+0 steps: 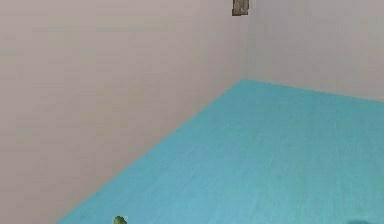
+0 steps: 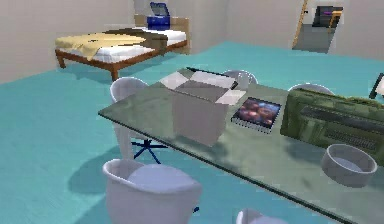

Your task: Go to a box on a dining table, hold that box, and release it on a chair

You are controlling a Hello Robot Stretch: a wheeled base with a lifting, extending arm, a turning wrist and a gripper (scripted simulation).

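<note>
Gripper: its state cannot be told from these views, so positions relative to it are given only by the arm's reach side. The box [image 2: 200, 108] stands upright on the dining table [image 2: 290, 162] on that side, flaps spread, near the table's closer edge; this placement probably suits a straight reach. A white chair [image 2: 150, 192] sits just beside that edge, below the box in the arm side view, its seat a likely release point. A flat picture-covered item [image 2: 258, 112], a green bag [image 2: 335, 118] and a grey bowl [image 2: 350, 163] lie farther along the tabletop, apart from the box. The forward view faces a bare wall [image 1: 100, 90] and teal floor [image 1: 280, 150]. No label or writing is legible.
</note>
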